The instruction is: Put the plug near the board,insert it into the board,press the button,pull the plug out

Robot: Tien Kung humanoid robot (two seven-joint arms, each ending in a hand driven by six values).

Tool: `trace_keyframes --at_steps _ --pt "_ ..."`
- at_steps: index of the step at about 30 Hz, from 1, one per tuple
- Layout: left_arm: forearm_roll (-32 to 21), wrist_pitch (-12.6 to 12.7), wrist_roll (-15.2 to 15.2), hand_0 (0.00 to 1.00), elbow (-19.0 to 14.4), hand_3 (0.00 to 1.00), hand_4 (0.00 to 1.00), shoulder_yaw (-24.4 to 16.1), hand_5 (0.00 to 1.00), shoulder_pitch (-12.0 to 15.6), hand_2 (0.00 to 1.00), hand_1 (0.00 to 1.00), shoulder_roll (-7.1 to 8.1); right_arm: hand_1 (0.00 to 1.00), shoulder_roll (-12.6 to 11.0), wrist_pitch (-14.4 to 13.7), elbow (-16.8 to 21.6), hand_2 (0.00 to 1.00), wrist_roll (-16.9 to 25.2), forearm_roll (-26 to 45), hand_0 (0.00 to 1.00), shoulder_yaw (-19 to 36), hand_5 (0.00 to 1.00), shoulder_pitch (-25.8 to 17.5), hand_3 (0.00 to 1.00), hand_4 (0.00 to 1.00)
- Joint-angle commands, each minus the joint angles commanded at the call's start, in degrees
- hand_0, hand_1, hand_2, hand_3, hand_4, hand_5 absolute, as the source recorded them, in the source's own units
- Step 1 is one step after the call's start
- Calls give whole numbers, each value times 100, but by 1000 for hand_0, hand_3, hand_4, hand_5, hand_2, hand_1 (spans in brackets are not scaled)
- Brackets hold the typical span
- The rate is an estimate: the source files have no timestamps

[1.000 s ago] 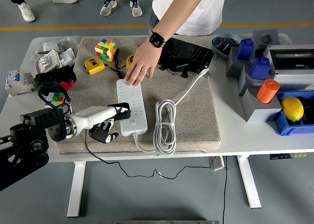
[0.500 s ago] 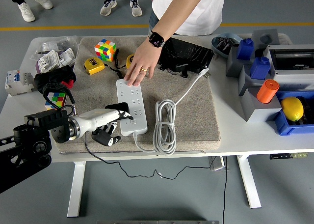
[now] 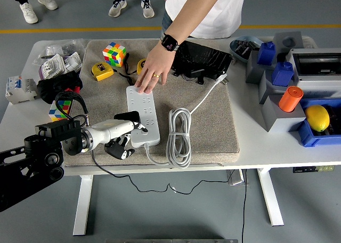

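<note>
A white power strip [image 3: 143, 114] lies lengthwise on the grey mat [image 3: 213, 131]. Its white cord [image 3: 179, 137] is coiled to its right. My left hand [image 3: 123, 132] reaches in from the left and is shut on a black plug [image 3: 128, 116], which it holds against the strip's near left side. The plug's thin black cable [image 3: 109, 171] trails off over the table's front edge. The hand's lower fingers [image 3: 118, 151] are curled under it. A person's hand [image 3: 152, 72] at the far side presses down on the strip's far end. My right hand is out of view.
Left of the strip lie a Rubik's cube [image 3: 114, 54], a yellow tape measure [image 3: 101, 71] and a second cube [image 3: 59, 108]. A black bag [image 3: 203, 59] sits on the mat's far right corner. At the right stand blue and grey bins, an orange cylinder [image 3: 290, 98] and a lemon [image 3: 317, 118].
My left hand has moved a little to the right with the plug, closer against the strip's side. The person's hand has stayed on the strip's far end.
</note>
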Motion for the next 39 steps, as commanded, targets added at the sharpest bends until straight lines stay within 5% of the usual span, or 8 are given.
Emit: trace_keyframes --at_steps 15,27,39 --pt "29 -63 53 30 211 887 592 80 2 -8 181 113 -26 708 12 -5 6 706 3 -8 705 24 588 -4 598 998" --pt "-22 -138 52 31 107 872 591 103 2 -3 180 114 2 708 26 -8 5 706 7 -8 704 46 588 -16 599 998" --pt "29 -46 -3 30 -217 876 591 -339 2 -13 180 113 92 708 37 -3 2 705 3 -13 704 66 588 -21 598 998"
